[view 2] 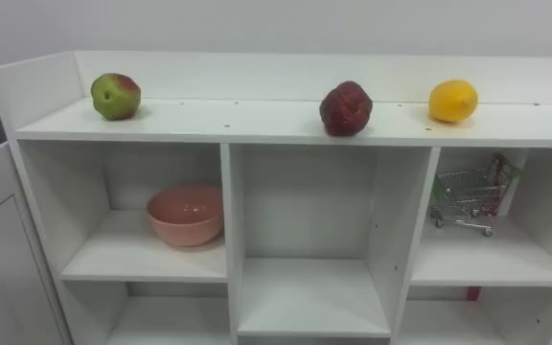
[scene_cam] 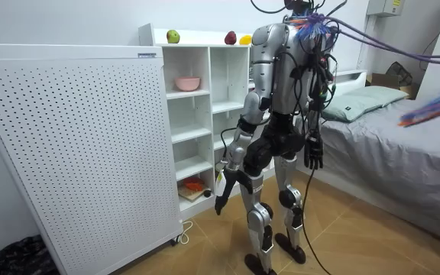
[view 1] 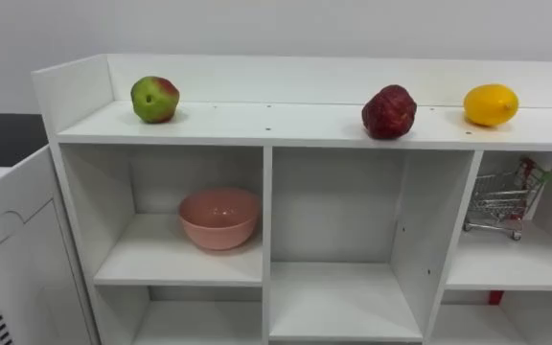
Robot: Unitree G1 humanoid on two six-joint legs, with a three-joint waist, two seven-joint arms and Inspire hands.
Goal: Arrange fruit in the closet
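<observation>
A white open closet point(view 1: 266, 192) stands right in front of me. On its top board lie a green-and-red apple point(view 1: 155, 100) at the left, a dark red fruit point(view 1: 389, 112) right of the middle, and a yellow lemon point(view 1: 491, 104) further right. In the room view I stand upright facing the closet with both arms hanging down. My left hand point(scene_cam: 221, 195) hangs by my thigh and my right hand point(scene_cam: 314, 153) by my hip, both with relaxed fingers and holding nothing.
A pink bowl point(view 1: 218, 218) sits in the upper left compartment and a small wire shopping cart point(view 1: 506, 199) in the upper right one; the middle compartment is bare. A white perforated panel point(scene_cam: 75, 145) stands left of the closet. A bed point(scene_cam: 388, 145) lies to my right.
</observation>
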